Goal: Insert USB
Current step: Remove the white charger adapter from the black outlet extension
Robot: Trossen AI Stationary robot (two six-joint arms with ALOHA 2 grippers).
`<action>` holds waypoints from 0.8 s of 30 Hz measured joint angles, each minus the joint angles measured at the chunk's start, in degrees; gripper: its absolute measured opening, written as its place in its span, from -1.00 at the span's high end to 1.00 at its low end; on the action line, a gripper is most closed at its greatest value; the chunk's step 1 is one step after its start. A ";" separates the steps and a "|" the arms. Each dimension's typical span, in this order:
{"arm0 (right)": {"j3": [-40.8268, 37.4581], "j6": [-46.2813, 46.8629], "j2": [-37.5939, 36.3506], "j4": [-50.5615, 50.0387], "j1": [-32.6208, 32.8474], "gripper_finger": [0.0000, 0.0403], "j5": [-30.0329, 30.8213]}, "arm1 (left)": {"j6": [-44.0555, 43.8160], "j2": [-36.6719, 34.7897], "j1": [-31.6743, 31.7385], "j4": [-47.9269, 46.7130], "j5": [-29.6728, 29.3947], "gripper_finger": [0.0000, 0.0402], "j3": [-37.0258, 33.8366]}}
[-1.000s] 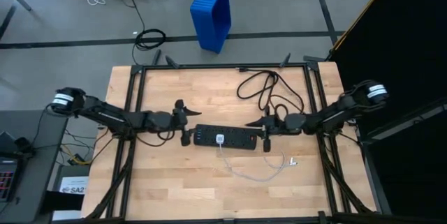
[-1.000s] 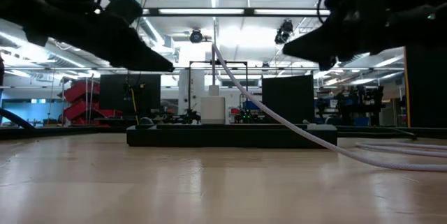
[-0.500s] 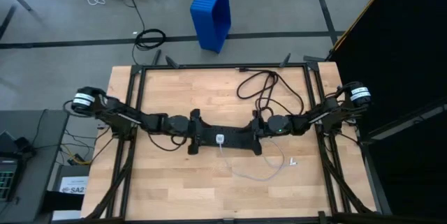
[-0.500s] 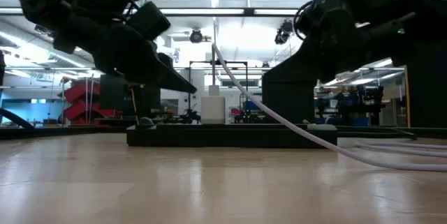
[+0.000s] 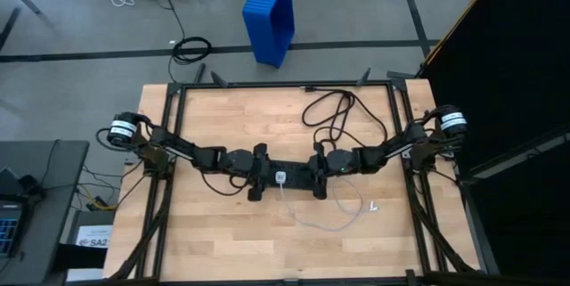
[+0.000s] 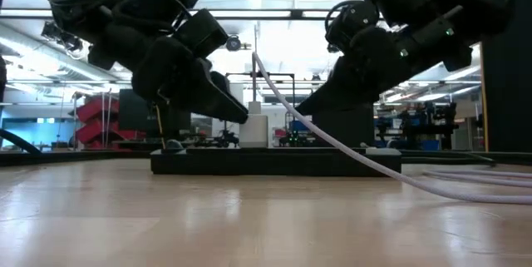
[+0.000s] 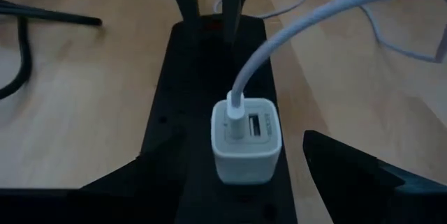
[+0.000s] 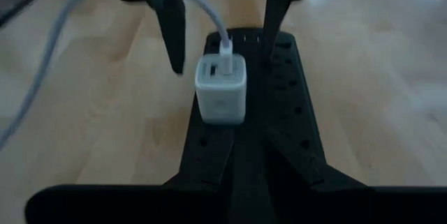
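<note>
A long black power strip lies flat mid-table. A white charger cube sits plugged into it. The thin white USB cable has one plug in the cube's port. It arcs up, then lies loosely on the wood toward the near right, and its free end rests on the table. My left gripper is open over the strip's left end. My right gripper is nearly closed over its right part. In the low view both grippers hover above the strip and tip down toward the cube.
A thick black cord loops across the far half of the table from the strip's right end. Black frame rails run along the table's left, right and far edges. A blue bin stands on the floor beyond. Bare wood stretches along the near edge.
Both arms have reached inward along the strip toward the charger cube, the left from the table's left and the right from its right. They have come down and tipped their fingers downward. The strip, the cube and the USB cable have stayed put.
</note>
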 joint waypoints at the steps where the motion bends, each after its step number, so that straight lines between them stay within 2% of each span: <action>1: 0.03 0.01 0.43 0.46 0.00 0.74 0.04 | -0.01 0.07 0.00 -0.03 -0.01 -0.32 0.02; 7: -0.04 0.02 2.00 0.58 -0.15 0.74 0.81 | 0.00 1.61 0.00 -0.23 -0.19 -0.32 -0.04; 16: 0.00 0.68 1.98 1.40 -0.66 0.74 0.80 | 1.57 5.69 0.00 7.43 -0.23 -0.26 0.01; 21: 0.00 1.97 1.98 0.62 -0.66 0.74 0.77 | 1.69 5.77 0.04 6.55 -0.32 -0.17 0.97; 24: 0.00 1.93 1.98 -0.45 -0.66 0.74 0.77 | 1.71 5.77 0.04 6.60 -0.31 -0.04 1.80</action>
